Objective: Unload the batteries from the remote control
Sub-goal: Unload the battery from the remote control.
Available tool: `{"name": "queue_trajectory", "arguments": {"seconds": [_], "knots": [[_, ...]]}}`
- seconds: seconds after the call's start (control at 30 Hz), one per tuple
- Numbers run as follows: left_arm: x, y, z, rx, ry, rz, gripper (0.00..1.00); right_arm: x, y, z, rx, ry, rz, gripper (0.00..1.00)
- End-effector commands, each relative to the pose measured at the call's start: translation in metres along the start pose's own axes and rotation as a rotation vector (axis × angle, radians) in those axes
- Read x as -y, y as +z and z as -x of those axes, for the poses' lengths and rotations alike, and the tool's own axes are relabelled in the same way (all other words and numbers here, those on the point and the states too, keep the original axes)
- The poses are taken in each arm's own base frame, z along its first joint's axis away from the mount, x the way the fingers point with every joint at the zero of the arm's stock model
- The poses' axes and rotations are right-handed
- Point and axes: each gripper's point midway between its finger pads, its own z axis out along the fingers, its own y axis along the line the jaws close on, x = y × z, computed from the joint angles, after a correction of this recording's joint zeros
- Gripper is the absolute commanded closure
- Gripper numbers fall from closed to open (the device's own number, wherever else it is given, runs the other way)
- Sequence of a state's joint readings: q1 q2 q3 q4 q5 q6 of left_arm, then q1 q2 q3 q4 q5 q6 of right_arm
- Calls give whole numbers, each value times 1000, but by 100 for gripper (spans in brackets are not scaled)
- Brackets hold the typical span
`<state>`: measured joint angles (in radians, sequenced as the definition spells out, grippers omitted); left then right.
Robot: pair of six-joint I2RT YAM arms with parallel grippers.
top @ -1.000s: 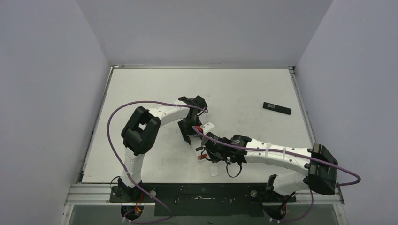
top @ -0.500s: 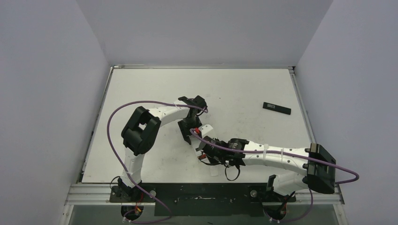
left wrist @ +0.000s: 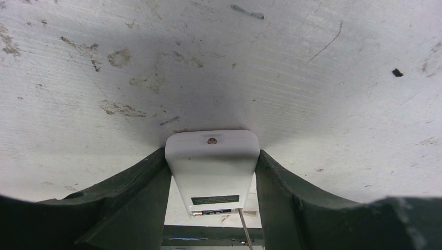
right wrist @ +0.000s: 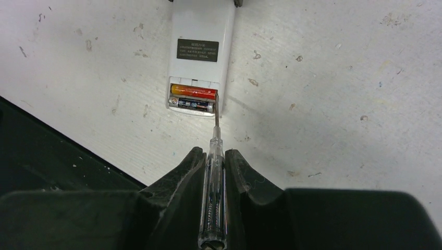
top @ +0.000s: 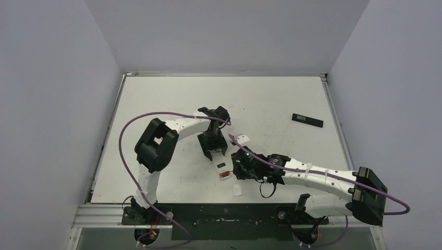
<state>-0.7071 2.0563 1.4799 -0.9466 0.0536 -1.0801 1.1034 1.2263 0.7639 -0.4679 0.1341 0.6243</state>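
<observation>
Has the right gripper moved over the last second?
Yes. The right gripper has turned, uncovering the white remote that it overlapped before.

Black plate (top: 307,120) — far right, white piece (top: 243,138)

From the right wrist, the remote (right wrist: 200,57) is running off the top edge, its label (right wrist: 197,50) blurring beyond reading.

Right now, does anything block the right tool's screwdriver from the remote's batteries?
Nothing visible. Both batteries lie exposed in the open remote; the screwdriver in the right tool has its tip at one end of them. The left tool clamps the remote.
</observation>
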Motion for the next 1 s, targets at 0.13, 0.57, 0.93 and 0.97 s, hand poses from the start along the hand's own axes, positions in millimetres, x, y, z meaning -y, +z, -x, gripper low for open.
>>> {"name": "queue_trajectory", "arguments": {"seconds": [0.13,0.57,0.93,0.97], "knots": [[0,8,15,71,-5,1,100,-27,-8,39,136,135,192,95],[-1,8,15,72,-9,6,100,-31,-17,46,150,146,234,95],[-1,8,15,72,-10,6,100,-23,-14,41,122,129,183,95],[-1,8,15,72,-10,6,100,-23,-13,40,118,126,180,95]]}}
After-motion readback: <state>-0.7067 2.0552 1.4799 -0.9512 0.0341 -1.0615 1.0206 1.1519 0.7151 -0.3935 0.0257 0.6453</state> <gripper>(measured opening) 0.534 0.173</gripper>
